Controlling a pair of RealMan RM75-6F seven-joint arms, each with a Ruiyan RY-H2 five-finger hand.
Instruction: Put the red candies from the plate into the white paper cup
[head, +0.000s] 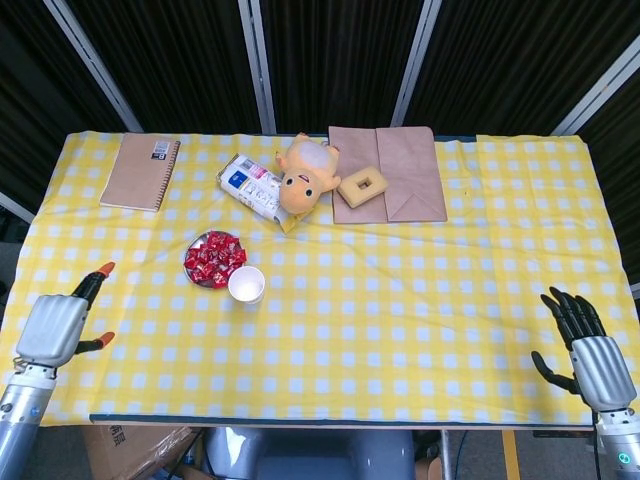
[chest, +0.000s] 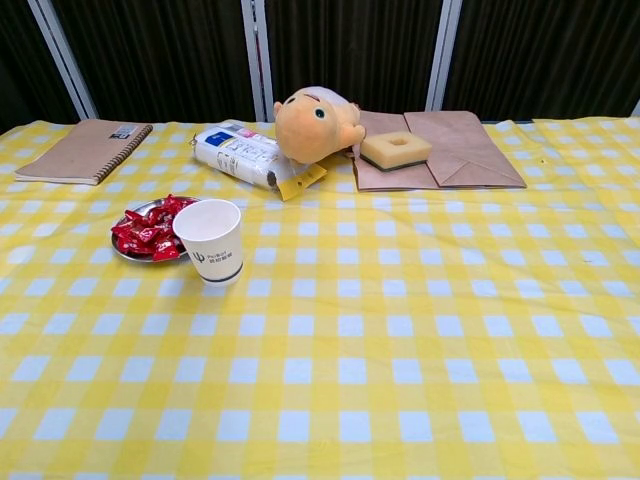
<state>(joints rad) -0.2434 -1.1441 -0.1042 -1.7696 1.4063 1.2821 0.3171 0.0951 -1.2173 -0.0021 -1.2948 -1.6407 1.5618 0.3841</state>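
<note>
Red candies (head: 213, 258) fill the plate (head: 193, 270), touching the upright cup (head: 246, 285). Left hand (head: 55, 327) and right hand (head: 590, 352) hover at the table's (head: 400, 330) near corners, the left with only thumb and forefinger out, the right with fingers spread, holding nothing.

Head view high above, looking steeply down on the whole yellow checked table (head: 400, 300), both hands at its near corners, chest view low at the near edge, facing across at a downward slant, closer in, both sharing cup (chest: 211, 240), plate (chest: 128, 250), far-edge items
</note>
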